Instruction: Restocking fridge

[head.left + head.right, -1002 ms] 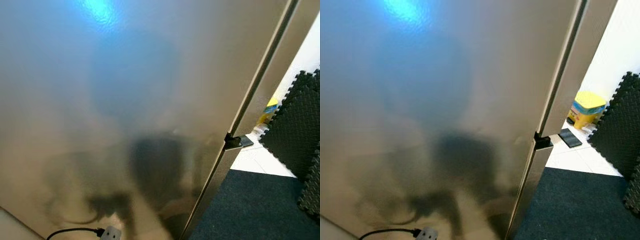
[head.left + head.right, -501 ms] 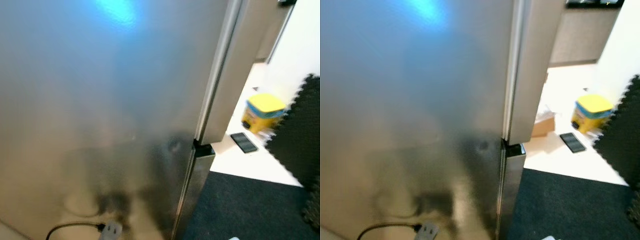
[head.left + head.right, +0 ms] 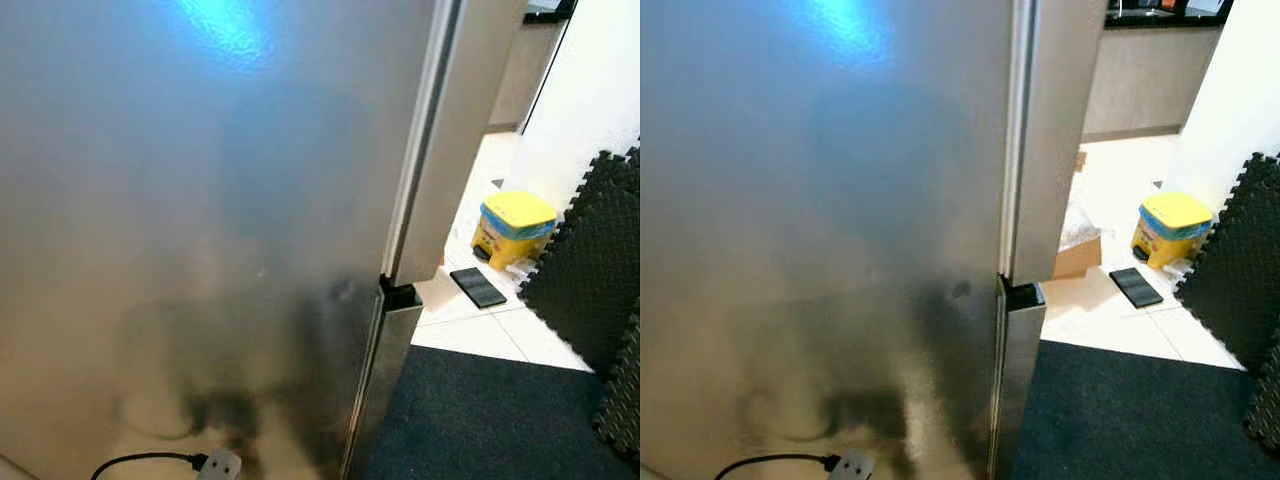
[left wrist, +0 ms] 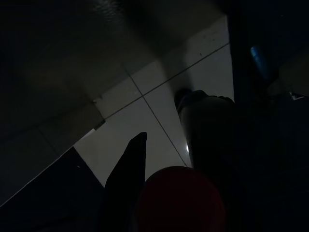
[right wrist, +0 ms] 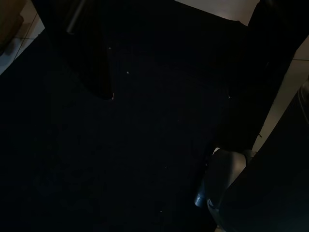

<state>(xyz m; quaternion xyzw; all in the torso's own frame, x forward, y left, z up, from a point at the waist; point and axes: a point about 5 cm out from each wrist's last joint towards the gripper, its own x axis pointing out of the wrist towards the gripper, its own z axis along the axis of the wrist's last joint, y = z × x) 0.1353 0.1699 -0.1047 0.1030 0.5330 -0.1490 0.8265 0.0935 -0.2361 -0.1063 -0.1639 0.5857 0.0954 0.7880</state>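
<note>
The fridge's stainless steel door [image 3: 200, 220] stands shut, close in front of me, and takes up the left and middle of both eye views. Its right edge [image 3: 1008, 200] runs almost upright down to a black hinge bracket [image 3: 400, 297]. My left gripper [image 4: 181, 200] hangs low over pale floor tiles in the dark left wrist view. One black finger [image 4: 128, 183] lies against a round red-topped item [image 4: 183, 193] held between the fingers. My right gripper [image 5: 174, 121] hangs over a dark mat, fingers apart with nothing between them.
Right of the fridge, a yellow-lidded tub [image 3: 513, 228] and a flat black slab [image 3: 477, 287] rest on white tiles. Black foam mats [image 3: 590, 270] lean at the far right. A dark mat [image 3: 490, 420] covers the floor. A cable and grey part of my own body show in front of the fridge.
The whole picture has shifted: the camera has turned and levelled, so the door's edge now stands nearly upright and more of the tiled floor and tub shows.
</note>
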